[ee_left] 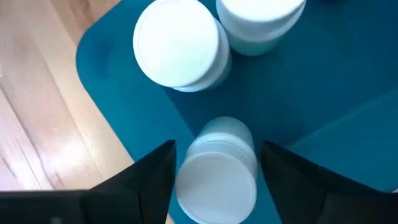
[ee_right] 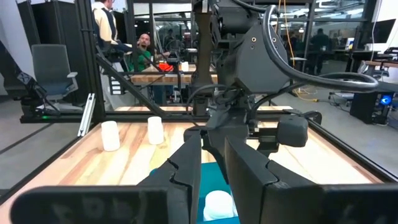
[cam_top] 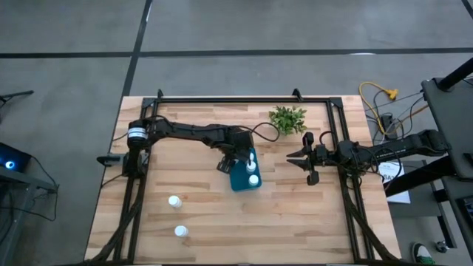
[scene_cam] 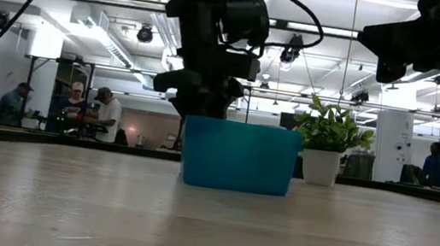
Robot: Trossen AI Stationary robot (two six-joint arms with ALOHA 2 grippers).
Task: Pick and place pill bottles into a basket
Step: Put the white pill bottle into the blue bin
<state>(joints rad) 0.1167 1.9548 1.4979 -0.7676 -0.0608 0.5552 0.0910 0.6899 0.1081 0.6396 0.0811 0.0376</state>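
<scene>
Left gripper [ee_left: 214,165] sits over the teal basket [cam_top: 240,179], jaws spread either side of a pill bottle [ee_left: 217,177], not touching it. Two bottles [cam_top: 174,201] wait on the table; right gripper [cam_top: 307,157] hangs nearly closed, empty.
</scene>
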